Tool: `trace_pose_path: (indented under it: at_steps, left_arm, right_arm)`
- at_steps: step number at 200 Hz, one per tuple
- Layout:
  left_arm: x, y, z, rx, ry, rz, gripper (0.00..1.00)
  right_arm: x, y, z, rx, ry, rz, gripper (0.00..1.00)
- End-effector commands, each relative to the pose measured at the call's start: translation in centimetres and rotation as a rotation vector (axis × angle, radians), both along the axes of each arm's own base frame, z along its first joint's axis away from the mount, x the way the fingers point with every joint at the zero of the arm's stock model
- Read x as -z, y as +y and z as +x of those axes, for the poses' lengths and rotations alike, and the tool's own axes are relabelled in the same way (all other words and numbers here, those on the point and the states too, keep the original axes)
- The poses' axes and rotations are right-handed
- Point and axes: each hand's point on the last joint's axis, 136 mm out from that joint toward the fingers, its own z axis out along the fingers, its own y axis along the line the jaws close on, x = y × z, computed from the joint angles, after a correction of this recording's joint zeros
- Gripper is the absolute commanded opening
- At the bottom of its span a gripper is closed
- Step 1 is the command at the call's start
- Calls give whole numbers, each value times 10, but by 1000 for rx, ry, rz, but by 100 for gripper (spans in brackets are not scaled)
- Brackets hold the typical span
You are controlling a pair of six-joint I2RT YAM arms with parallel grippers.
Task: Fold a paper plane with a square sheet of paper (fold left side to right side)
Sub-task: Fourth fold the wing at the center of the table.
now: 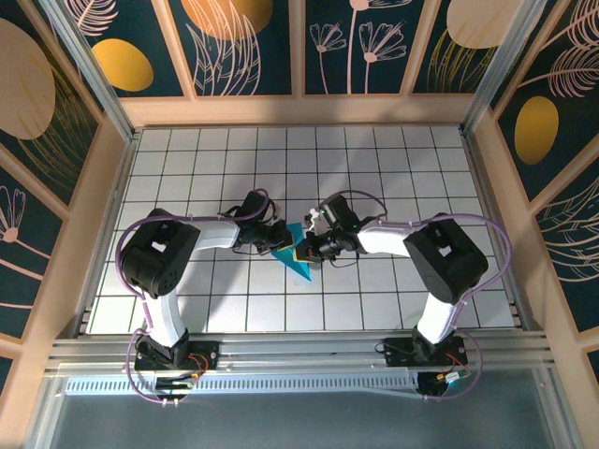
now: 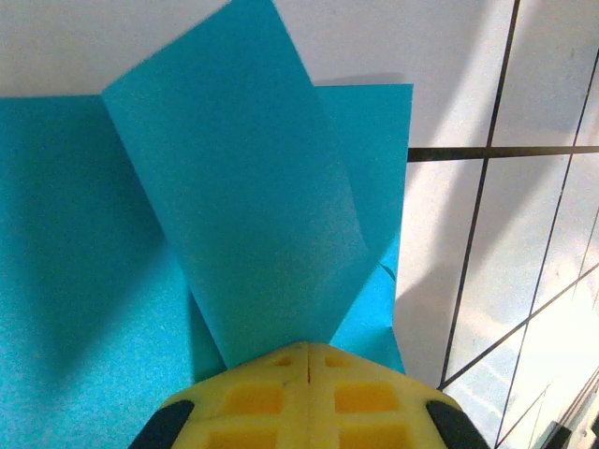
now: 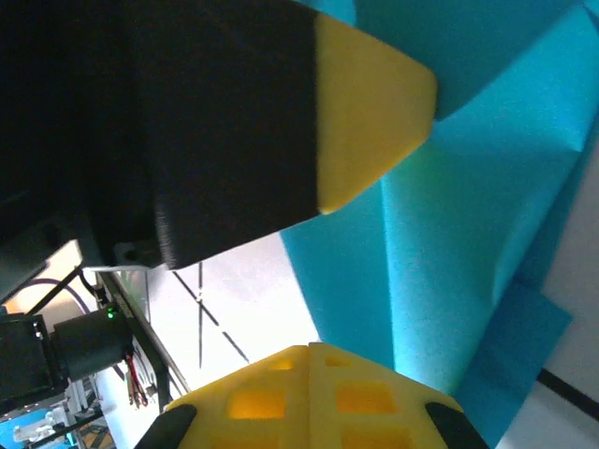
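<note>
The cyan-blue square sheet of paper [image 1: 301, 267] lies partly folded on the white grid table between both grippers. My left gripper [image 1: 284, 245] is shut on the sheet's edge. In the left wrist view a flap of the paper [image 2: 253, 187] rises from the closed yellow fingertips [image 2: 281, 374] over the flat rest of the sheet. My right gripper [image 1: 316, 249] is shut, its tips [image 3: 309, 351] at the paper's edge [image 3: 468, 234]; I cannot tell whether paper is pinched between them. The left gripper's yellow-tipped finger [image 3: 374, 103] hangs just above it.
Wooden walls [image 1: 108, 187] enclose the tiled table [image 1: 393, 159] on the left, right and back. The aluminium rail [image 1: 299, 351] with both arm bases runs along the near edge. Both forearms angle inward toward the middle.
</note>
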Motion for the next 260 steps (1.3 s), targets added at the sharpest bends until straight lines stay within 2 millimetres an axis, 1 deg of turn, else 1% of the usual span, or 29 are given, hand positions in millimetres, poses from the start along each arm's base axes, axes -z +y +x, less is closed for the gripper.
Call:
trace_pose_path:
  at_steps: [1,39,75,108,152,211,260]
  left_arm:
    - [41,28,-19,-35,103,163,0]
    - [41,29,-19,-33,100,166,0]
    - [42,30,-19,-36,103,168,0]
    - [42,30,-20,-34,105,170,0]
    - [43,30,-20,-35,104,171,0]
    - [43,31,-21,-36,104,175,0]
    - [44,32,-21,-37,107,178,0]
  right_arm:
    - [12,-2,2,-5,-5,-32,0]
    - [19,-5,-8,-17,10,-48,0]
    - [27,-12,-18,-24,28,-82,0]
    - [29,-16,-25,-28,37,-93,0]
    - [31,-20,-30,-29,49,-103,0]
    - [33,-19,-38,-39,69,-96,0]
    - [38,-22,-43,-42,80,-118,0]
